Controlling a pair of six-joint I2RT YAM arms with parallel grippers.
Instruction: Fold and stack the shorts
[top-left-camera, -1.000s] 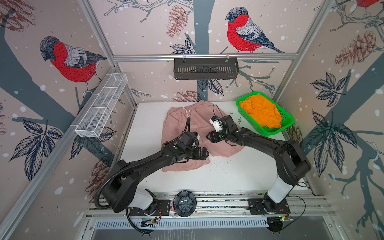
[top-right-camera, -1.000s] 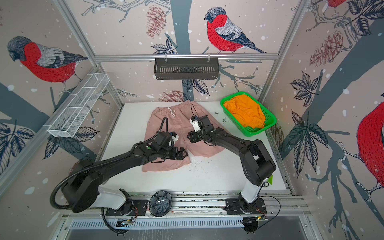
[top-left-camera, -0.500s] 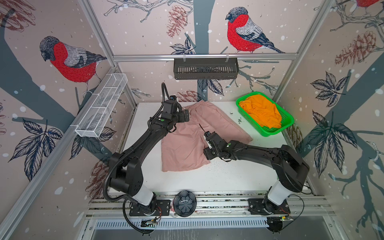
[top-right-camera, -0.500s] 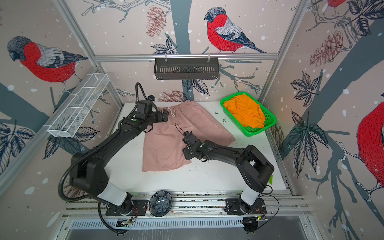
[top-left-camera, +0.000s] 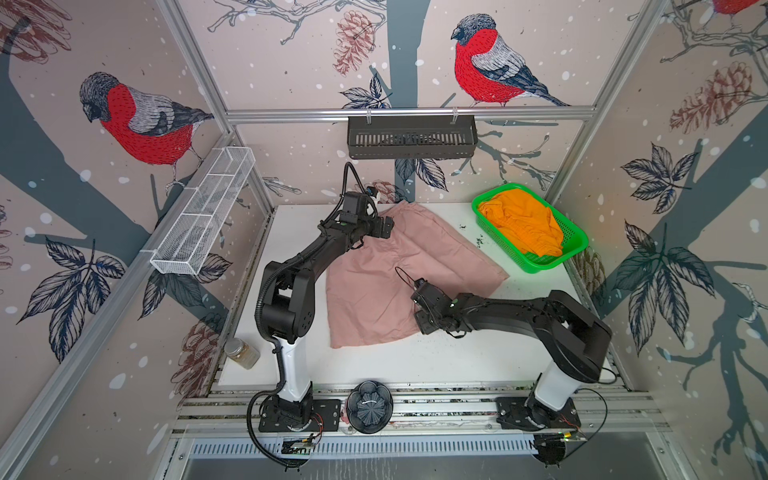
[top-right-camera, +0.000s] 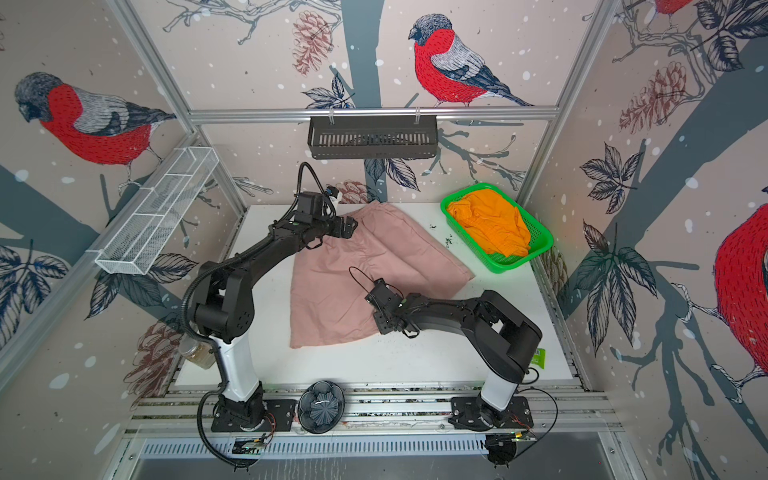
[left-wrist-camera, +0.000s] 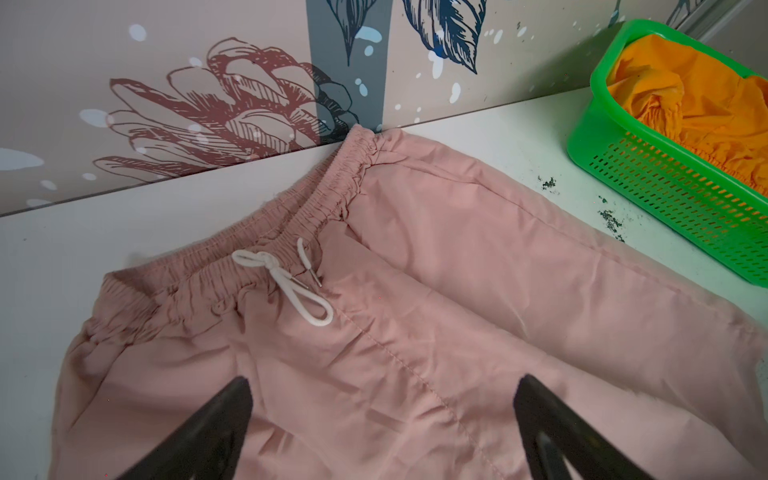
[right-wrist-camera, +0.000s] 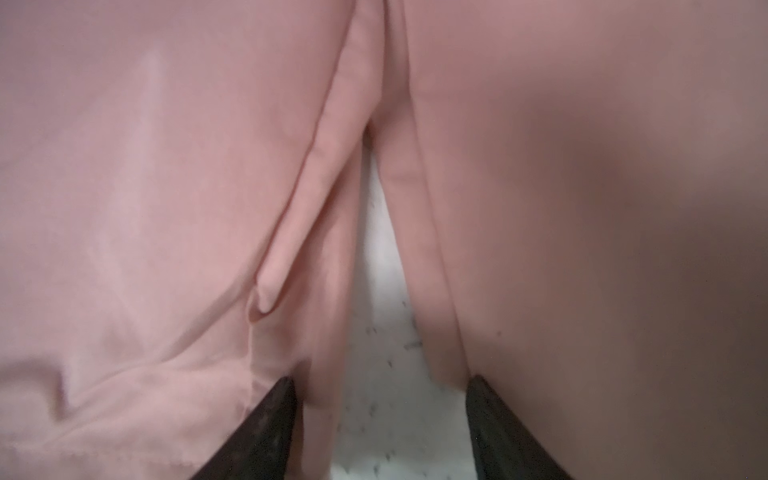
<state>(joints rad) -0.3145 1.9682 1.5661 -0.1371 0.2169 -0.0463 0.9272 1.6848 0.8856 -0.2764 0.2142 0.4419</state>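
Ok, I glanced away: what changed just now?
The left claw moved from the middle of the dusty pink cloth shorts to their waistband, the right claw back toward its base; both open, shorts now spread. The orange shorts stay in the green mesh basket.

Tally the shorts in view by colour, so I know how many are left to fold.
Pink shorts: 1, spread on the table
Orange shorts: 1, bunched in the green basket
Total: 2
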